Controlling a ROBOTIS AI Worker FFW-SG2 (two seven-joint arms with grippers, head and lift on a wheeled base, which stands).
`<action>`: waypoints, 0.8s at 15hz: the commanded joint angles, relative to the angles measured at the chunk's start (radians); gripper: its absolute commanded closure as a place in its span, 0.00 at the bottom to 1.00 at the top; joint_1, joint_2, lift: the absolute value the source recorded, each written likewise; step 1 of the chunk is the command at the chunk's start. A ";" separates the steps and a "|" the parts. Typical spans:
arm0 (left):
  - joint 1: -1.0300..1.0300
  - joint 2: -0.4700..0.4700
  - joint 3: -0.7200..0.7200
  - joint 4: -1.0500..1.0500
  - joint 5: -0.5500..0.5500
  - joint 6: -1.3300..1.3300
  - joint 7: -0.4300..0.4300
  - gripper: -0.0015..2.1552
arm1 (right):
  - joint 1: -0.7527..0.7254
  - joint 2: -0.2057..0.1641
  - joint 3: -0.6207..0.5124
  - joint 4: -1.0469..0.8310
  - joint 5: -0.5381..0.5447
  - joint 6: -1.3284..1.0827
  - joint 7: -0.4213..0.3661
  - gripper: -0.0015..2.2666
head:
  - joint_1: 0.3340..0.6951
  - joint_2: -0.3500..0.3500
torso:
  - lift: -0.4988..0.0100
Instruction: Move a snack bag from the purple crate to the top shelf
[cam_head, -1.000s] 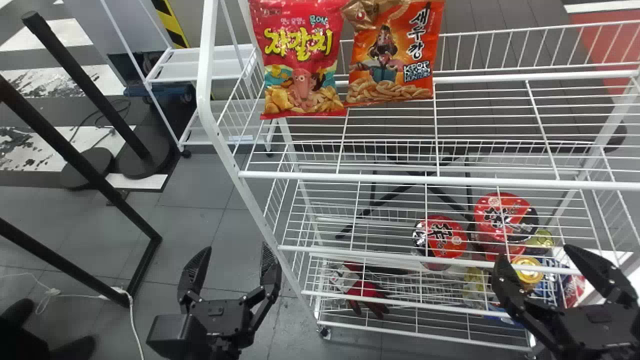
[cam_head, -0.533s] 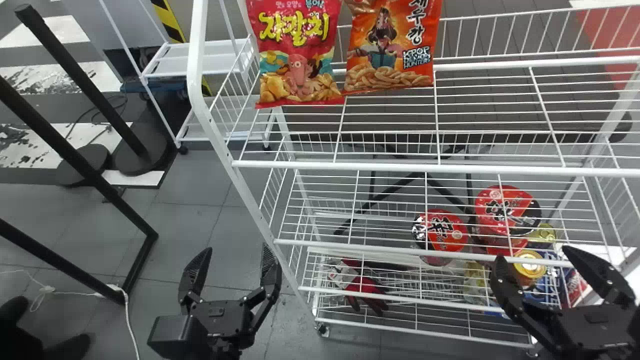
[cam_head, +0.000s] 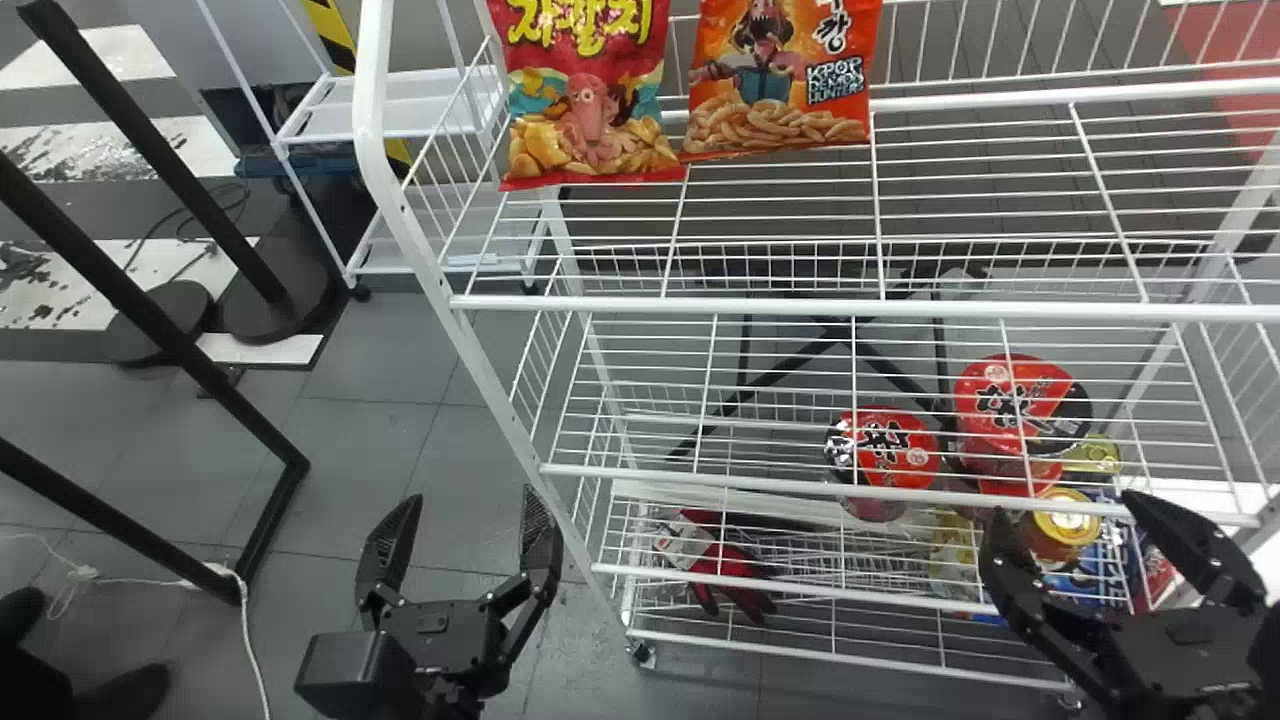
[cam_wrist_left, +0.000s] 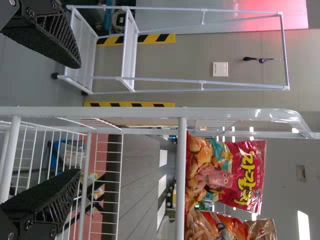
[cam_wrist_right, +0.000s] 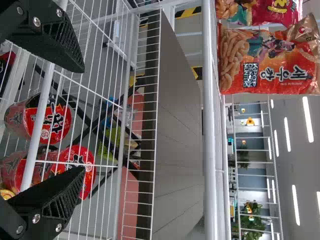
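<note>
My left gripper (cam_head: 467, 497) and right gripper (cam_head: 1065, 505) gape empty. The red snack bag (cam_head: 590, 110) and orange snack bag (cam_head: 775, 85) share one end of the top shelf (cam_head: 780, 306) (presumably leaving room).

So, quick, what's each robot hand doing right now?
Left end effector: open, holding nothing.
Right end effector: also open, nothing between its fingers.

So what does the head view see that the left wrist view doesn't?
Just the head view: the red cups, the red gloves and the right tool.
Just the left wrist view: a small white plate on the wall and a ceiling light.
Both: the red snack bag, the orange snack bag, the white rack and the left tool.
</note>
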 joint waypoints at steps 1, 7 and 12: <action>0.001 -0.003 0.000 -0.001 -0.003 0.000 0.000 0.03 | -0.004 -0.005 0.002 0.005 0.003 -0.009 0.000 0.06 | 1.00 0.81 | 0.62; 0.002 -0.004 0.000 0.000 -0.009 0.000 0.003 0.03 | -0.007 -0.010 0.007 0.022 0.002 -0.040 0.000 0.06 | 1.00 0.81 | 0.57; 0.004 -0.004 0.000 0.000 -0.009 0.000 0.006 0.03 | -0.007 -0.010 0.008 0.022 0.000 -0.046 0.000 0.06 | 1.00 0.82 | 0.53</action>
